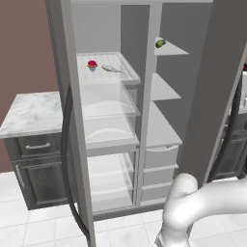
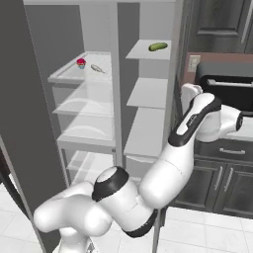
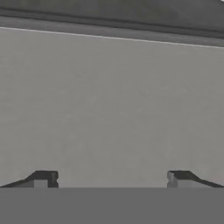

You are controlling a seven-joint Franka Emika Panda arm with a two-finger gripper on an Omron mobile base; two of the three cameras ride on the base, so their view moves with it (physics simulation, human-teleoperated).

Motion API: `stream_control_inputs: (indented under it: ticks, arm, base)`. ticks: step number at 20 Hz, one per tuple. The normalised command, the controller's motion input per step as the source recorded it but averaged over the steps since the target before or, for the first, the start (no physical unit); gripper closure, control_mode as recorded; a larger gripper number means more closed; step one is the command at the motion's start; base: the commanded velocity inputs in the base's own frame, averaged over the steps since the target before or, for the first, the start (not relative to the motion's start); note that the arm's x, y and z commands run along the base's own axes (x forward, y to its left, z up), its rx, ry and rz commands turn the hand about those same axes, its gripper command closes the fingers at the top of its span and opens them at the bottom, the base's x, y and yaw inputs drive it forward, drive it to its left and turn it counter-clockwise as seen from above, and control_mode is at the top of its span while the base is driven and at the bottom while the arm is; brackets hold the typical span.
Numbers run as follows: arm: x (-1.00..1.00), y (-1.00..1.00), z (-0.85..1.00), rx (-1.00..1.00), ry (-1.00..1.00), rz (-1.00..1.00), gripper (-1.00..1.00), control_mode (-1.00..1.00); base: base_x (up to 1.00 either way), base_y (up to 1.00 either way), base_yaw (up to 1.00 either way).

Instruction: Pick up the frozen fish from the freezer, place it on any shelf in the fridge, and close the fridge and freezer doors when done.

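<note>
One frozen fish (image 1: pixel 111 69), one cupcake (image 1: pixel 92 65), one green item (image 1: pixel 160 43), two open doors (image 1: pixel 65 111).

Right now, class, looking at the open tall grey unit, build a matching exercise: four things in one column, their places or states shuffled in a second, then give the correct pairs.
Column one:
1. frozen fish
2. cupcake
3. green-yellow item
4. gripper

Column two:
A. alone on the top narrow solid shelf
B. jaws spread wide, nothing between them
C. lying on the top glass shelf, right of the red-topped thing
D. standing on the top glass shelf, nearer the left edge

Pairs: 1-C, 2-D, 3-A, 4-B
</note>
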Motion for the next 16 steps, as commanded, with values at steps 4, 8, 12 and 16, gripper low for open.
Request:
stream_control_inputs:
  ticks: [4,8,12,16]
  arm:
    - [0.00,0.93,0.00,0.00,0.00,0.05,-1.00,-1.00]
    - [0.00,0.93,0.00,0.00,0.00,0.01,-1.00,-1.00]
    - [0.13,0.96,0.00,0.00,0.00,0.00,-1.00,-1.00]
    - [0.34,0.73,0.00,0.00,0.00,-0.04,-1.00,-1.00]
  base:
    - [0.00,0.00,0.00]
    - [0.00,0.00,0.00]
    - [0.00,0.00,0.00]
    - [0.00,0.00,0.00]
